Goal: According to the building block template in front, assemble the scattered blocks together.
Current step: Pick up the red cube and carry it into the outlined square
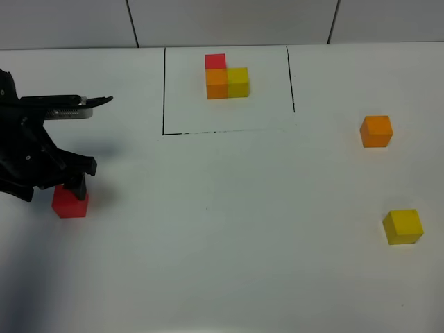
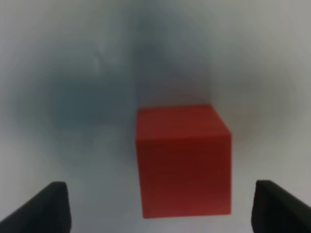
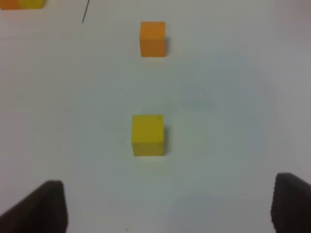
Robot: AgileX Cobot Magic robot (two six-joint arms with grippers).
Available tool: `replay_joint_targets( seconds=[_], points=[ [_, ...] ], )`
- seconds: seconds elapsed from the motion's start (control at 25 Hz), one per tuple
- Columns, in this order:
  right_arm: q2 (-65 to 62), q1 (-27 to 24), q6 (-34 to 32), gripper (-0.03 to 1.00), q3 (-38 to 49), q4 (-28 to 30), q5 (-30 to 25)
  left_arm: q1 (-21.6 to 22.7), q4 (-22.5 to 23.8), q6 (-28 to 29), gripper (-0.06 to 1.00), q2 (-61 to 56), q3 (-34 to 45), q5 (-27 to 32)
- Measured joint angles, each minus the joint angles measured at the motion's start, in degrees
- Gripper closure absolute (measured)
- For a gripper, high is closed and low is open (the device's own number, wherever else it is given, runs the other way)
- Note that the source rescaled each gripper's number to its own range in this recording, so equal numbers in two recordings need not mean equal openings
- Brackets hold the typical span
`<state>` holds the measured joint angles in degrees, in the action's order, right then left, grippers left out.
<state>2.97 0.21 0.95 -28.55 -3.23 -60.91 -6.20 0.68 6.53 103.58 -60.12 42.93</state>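
Note:
The building block template [image 1: 225,76], a joined red, orange and yellow trio, sits at the back centre inside thin black lines. The red block [image 1: 70,202] lies at the left. My left gripper [image 1: 94,139] hovers over it, open. In the left wrist view the red block [image 2: 182,160] lies between and just beyond the two spread fingertips [image 2: 53,208], untouched. The orange block [image 1: 376,131] and the yellow block [image 1: 403,226] lie at the right. In the right wrist view my right gripper [image 3: 167,206] is open, with the yellow block [image 3: 147,135] ahead of it and the orange block [image 3: 152,39] farther off.
The black drawn frame [image 1: 164,90] marks three sides around the template on the white table [image 1: 229,243]. A corner of the template [image 3: 22,4] shows at the edge of the right wrist view. The right arm is outside the high view.

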Motion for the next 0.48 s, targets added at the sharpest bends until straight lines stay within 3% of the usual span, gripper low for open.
replay_joint_targets(
  seconds=[0.2, 0.48],
  points=[
    [0.0, 0.0, 0.0, 0.17, 0.0, 0.0, 0.0, -0.07, 1.02, 1.29, 0.21, 1.88, 0.0, -2.56],
    [0.0, 0.0, 0.0, 0.17, 0.0, 0.0, 0.0, -0.11, -2.47, -1.42, 0.21, 3.86, 0.34, -5.71]
  ],
)
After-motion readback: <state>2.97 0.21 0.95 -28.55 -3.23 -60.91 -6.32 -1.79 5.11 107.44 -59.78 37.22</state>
